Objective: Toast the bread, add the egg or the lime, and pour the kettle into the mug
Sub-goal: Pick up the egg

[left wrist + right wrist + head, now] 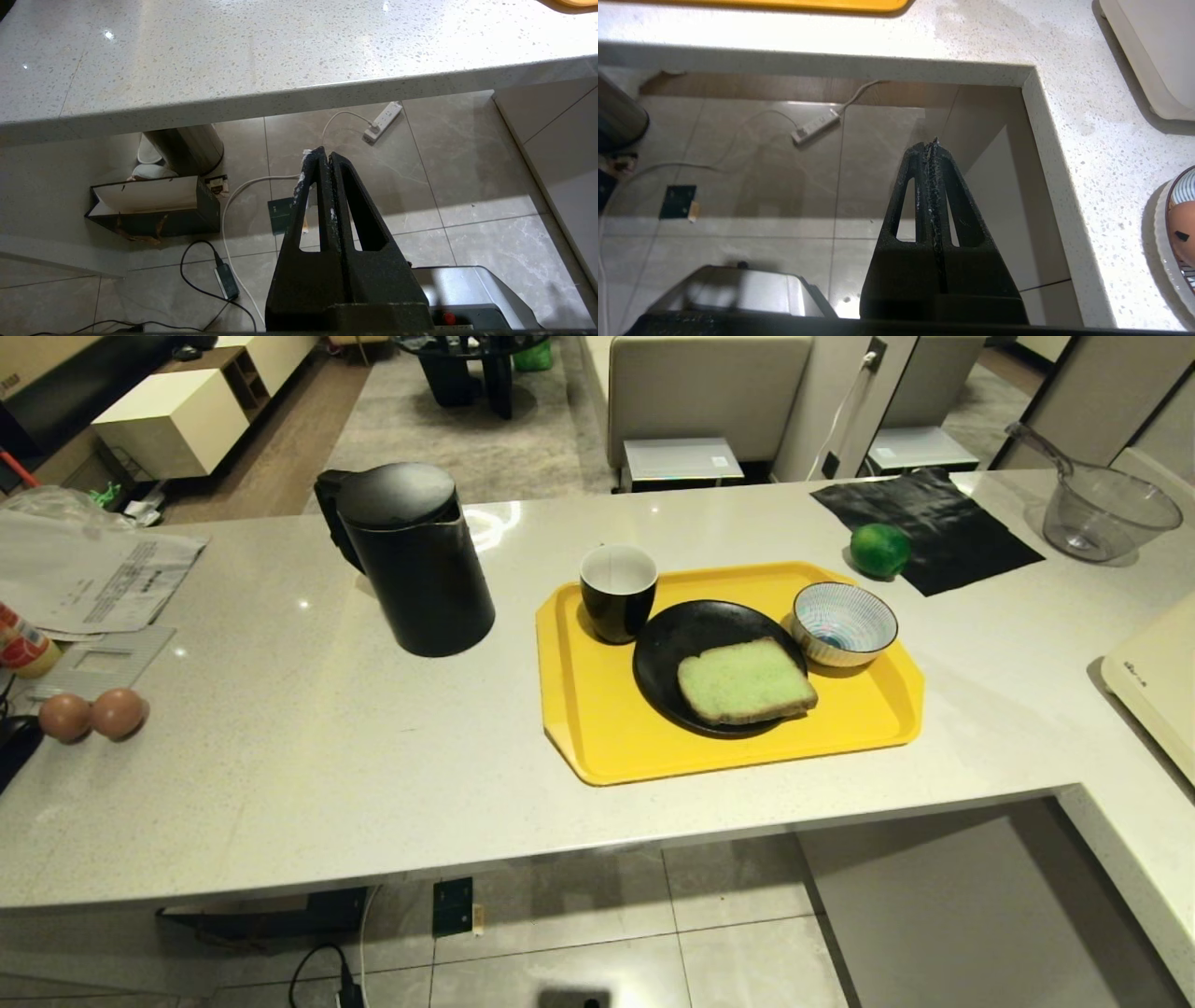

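On the yellow tray (597,728) the bread (745,681), pale green with a brown crust, lies on a black plate (672,644). The black mug (617,593) stands behind it, white inside. The tall black kettle (420,560) stands left of the tray. The lime (879,549) rests at the edge of a black mat (934,527). In the right wrist view the egg (1181,231), with a dark mark, lies in a striped dish. Neither gripper shows in the head view. My left gripper (323,154) and right gripper (930,143) hang shut and empty over the floor, below the counter's front edge.
A blue-striped bowl (844,623) sits on the tray's right end. Two brown eggs (91,714) lie at the counter's left, by papers (93,579). A glass jug (1106,513) stands back right, and a cream appliance (1158,681) sits on the right wing. Cables and a power strip (383,122) lie on the floor.
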